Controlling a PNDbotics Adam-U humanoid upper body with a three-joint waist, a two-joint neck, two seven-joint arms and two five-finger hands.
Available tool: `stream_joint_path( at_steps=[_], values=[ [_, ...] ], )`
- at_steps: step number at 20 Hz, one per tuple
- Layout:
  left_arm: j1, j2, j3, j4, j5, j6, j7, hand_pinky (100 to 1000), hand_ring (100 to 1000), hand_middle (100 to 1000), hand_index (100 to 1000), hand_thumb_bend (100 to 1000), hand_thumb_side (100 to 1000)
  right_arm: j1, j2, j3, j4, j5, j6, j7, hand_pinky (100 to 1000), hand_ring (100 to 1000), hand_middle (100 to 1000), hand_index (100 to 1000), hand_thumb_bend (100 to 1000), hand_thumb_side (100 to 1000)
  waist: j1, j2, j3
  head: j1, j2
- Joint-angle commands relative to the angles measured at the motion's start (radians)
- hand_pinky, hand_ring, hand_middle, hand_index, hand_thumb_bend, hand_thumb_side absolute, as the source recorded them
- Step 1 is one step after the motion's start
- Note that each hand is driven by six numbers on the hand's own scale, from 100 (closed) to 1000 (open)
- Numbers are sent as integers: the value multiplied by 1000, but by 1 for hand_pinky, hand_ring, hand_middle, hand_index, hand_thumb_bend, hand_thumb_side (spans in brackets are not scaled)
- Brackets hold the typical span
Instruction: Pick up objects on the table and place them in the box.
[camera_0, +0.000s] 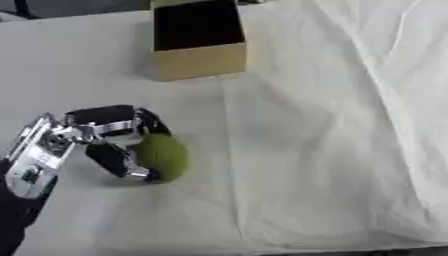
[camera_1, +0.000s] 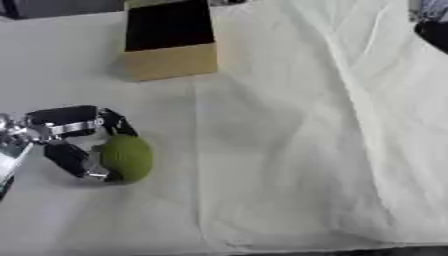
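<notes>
Table (camera_0: 79, 55): covered by a white cloth (camera_0: 332, 140), creased, with a fold line running down the middle. Borne on it: a tan box (camera_0: 199, 42), open-topped with a dark interior, at the far side; a round green object (camera_0: 163, 156), near the left edge.

Left hand (camera_0: 109, 137) low at left, fingers and thumb curled inward.
</notes>
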Motion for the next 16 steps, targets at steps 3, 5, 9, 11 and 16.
stream_joint_path(
  at_steps=[3,5,9,11,16],
  values=[
    [4,20,15,7,37,36,-12,646,701,643,782,432,585,-12,-13,-4,-21,-6,-2,-1,892,900,600,786,100,225,-3,-13,-1,-1,-1],
    [4,20,19,5,46,47,-1,613,675,618,760,325,568,-11,-12,-5,-21,-6,-1,-2,893,901,600,786,100,226,-3,-13,-1,-1,-1],
    [0,22,21,-27,52,43,48,567,632,586,727,100,488,-10,-11,-6,-21,-6,0,-2,893,902,599,786,100,228,-2,-14,-2,-1,0],
    [-5,24,20,-54,43,24,83,503,580,537,678,100,339,-9,-11,-7,-21,-6,0,-3,894,902,599,786,100,229,-1,-14,-2,-2,0],
    [-11,27,30,-105,-2,-30,172,417,500,461,578,100,126,-8,-13,-10,-21,-5,1,-10,894,903,597,785,100,230,-1,-9,-2,-3,-3]
  ],
)
